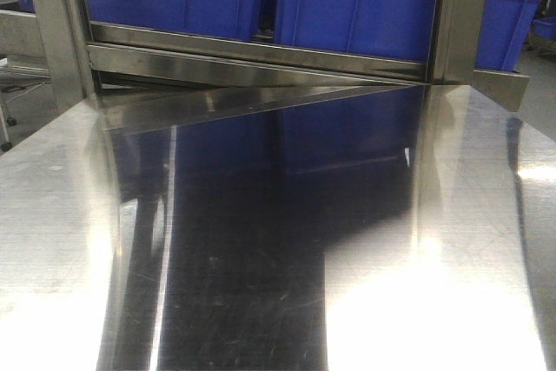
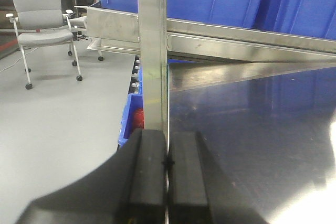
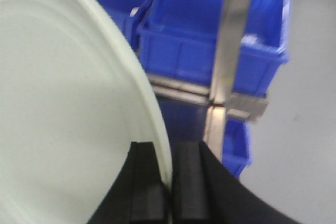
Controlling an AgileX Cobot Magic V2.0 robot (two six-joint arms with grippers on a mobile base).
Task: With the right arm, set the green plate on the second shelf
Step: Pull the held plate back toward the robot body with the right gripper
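Note:
The green plate point(image 3: 68, 108) fills the left of the right wrist view, held on edge. My right gripper point(image 3: 169, 153) is shut on the plate's rim, one finger on each face. Behind it stand blue bins and a steel shelf post. My left gripper point(image 2: 168, 145) is shut and empty, hovering at the left edge of the steel shelf surface point(image 2: 252, 140), in line with a steel post point(image 2: 152, 51). Neither gripper nor the plate shows in the front view, which shows the shiny shelf surface point(image 1: 278, 258) with the blue bins and steel rack behind it.
Blue plastic bins point(image 1: 347, 6) sit on the steel rack level behind the surface, framed by upright posts point(image 1: 56, 23). More blue bins point(image 3: 210, 45) show beyond the plate. A grey office chair point(image 2: 42, 19) stands on the floor at the far left.

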